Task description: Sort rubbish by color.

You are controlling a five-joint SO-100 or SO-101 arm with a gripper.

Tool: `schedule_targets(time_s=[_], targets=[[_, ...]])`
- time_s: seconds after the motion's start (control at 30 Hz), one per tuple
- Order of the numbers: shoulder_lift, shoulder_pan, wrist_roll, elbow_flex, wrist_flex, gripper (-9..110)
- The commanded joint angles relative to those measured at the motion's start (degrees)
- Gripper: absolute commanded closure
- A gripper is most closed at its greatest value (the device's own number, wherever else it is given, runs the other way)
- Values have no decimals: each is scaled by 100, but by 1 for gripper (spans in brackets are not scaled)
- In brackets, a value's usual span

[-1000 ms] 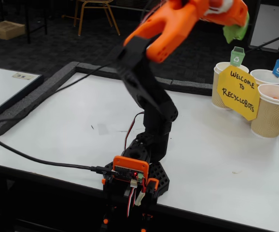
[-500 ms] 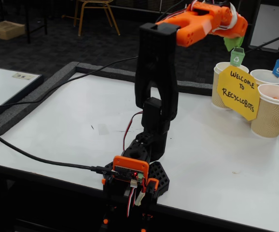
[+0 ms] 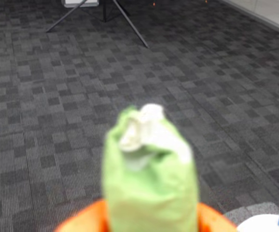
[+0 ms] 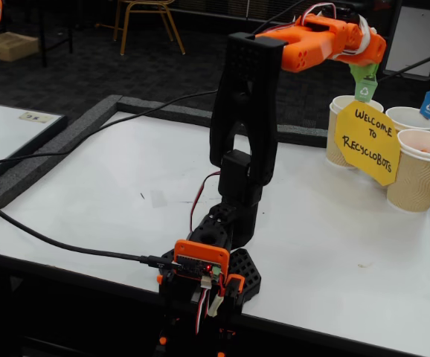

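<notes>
One green wad [image 3: 149, 174] clamped in the gripper [image 4: 364, 68], upper right of the fixed view; claw closed on it, orange fingers [image 3: 79, 220] just showing at the bottom edge of the wrist view. Wad fills lower centre of the wrist view, white tape patch [image 3: 142, 126] on top, blurred. Gripper hangs directly above the leftmost cup [image 4: 343, 126], next to its green flag [image 4: 365, 88]. Three beige cups right side of the white table [image 4: 111, 201], yellow sign [image 4: 367, 141] in front of them. Orange wad showing inside the rightmost cup; blue wad: can't tell where.
</notes>
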Motion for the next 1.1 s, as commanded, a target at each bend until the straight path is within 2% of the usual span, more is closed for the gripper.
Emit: schedule_targets(time_s=[0.0, 0.27, 0.47, 0.57, 1.0, 1.07], targets=[[246, 141, -149, -721, 79, 83], [264, 176, -149, -721, 79, 82], [615, 237, -114, -694, 598, 97], [1169, 308, -97, -439, 1230, 101], [4403, 615, -62, 1415, 3305, 101], [4939, 615, 211, 1688, 3595, 101]])
